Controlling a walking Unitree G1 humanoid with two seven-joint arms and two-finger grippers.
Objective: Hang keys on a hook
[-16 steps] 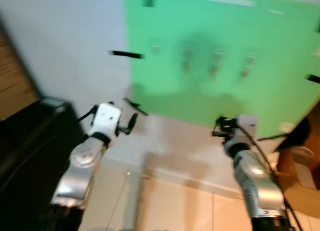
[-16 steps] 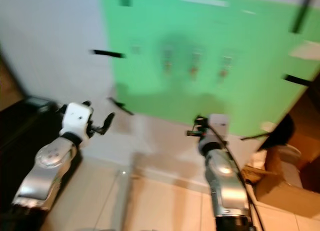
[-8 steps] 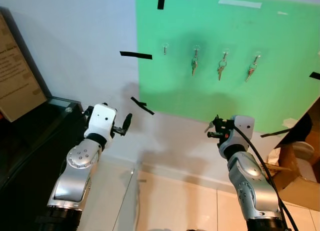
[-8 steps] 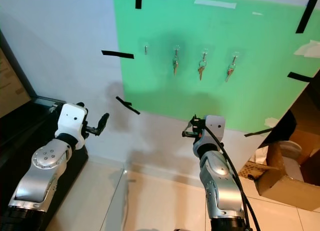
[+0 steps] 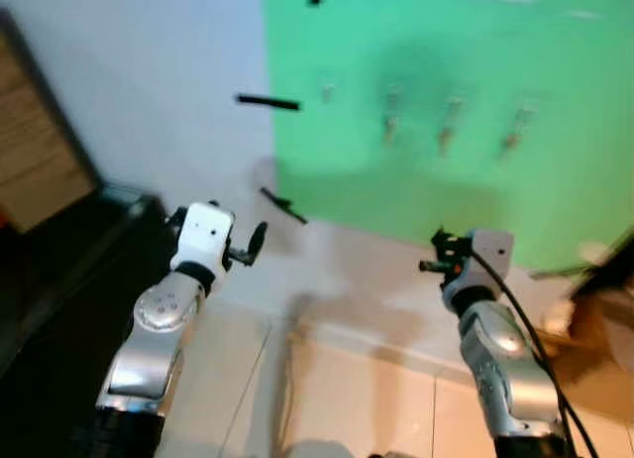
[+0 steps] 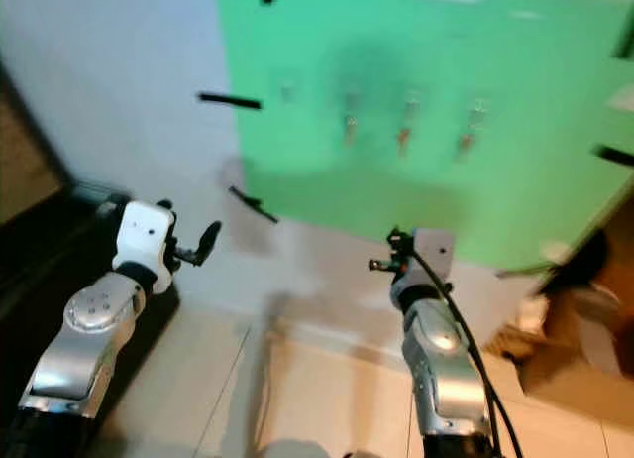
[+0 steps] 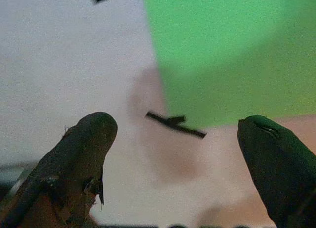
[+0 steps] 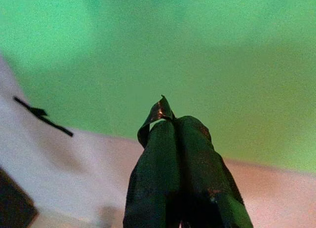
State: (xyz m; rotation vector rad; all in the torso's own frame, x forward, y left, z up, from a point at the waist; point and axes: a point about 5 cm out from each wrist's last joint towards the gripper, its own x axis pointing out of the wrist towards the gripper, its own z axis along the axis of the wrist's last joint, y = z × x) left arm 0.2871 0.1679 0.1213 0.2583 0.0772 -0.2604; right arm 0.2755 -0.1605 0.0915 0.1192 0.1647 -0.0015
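Observation:
A green board (image 5: 446, 71) on the wall carries a row of hooks. The leftmost hook (image 5: 327, 91) looks bare, and three blurred keys (image 5: 448, 131) hang on the others. My right gripper (image 5: 426, 267) is raised below the board's lower edge, well under the hooks. It is shut, and a thin metallic sliver of the key (image 8: 157, 113) sticks out past its fingertips. My left gripper (image 5: 254, 244) is held up near the white wall left of the board. It is open with nothing between its fingers (image 7: 84, 154).
Black tape strips (image 5: 267, 102) mark the wall and board edges. A black cabinet (image 5: 59, 289) stands at the left under a brown panel (image 5: 30, 151). A cardboard box (image 5: 604, 349) sits at the right. Tiled floor (image 5: 367, 399) lies below.
The picture has gone blurred from camera motion and shifted slightly. Both arms stay raised but have moved a little, and the right gripper stays shut.

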